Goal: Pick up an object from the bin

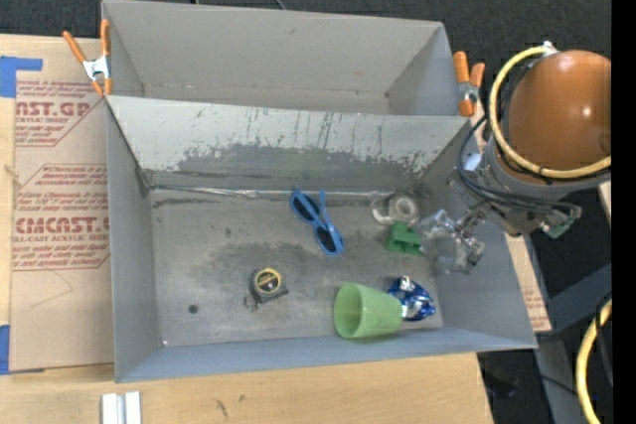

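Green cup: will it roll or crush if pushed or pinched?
The cup lies on its side, so a nudge would likely roll it, curving since it seems to taper. It looks like plastic: probably light, and its rim may flex. The blue wrapper at its base might check it.

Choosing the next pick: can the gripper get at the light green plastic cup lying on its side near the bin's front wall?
Probably yes. The gripper hangs by the right wall, and the light green plastic cup lies uncovered, with nothing on top. Only the crumpled blue wrapper sits close beside it.
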You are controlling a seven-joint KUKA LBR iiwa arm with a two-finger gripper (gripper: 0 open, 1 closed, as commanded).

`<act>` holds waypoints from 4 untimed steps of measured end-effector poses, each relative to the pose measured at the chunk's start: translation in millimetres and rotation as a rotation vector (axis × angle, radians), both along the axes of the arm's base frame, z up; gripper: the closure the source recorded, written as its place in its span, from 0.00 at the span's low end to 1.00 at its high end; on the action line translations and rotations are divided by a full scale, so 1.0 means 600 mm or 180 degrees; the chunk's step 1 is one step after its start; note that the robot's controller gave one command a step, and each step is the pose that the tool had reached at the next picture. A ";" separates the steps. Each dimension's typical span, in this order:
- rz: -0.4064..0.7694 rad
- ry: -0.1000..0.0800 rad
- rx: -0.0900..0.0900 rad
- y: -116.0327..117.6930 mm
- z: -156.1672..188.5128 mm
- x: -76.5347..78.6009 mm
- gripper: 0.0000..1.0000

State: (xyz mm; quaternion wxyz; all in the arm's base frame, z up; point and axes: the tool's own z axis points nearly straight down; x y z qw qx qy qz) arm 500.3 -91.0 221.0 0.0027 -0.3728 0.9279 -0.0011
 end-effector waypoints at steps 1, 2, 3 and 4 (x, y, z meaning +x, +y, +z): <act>-0.0006 0.0011 0.0006 0.001 -0.002 -0.001 0.00; 0.0684 0.0011 0.0007 -0.012 -0.237 -0.033 0.00; 0.0679 0.0011 -0.0004 -0.013 -0.229 -0.030 1.00; 0.0837 -0.0014 -0.0008 -0.019 -0.057 0.018 1.00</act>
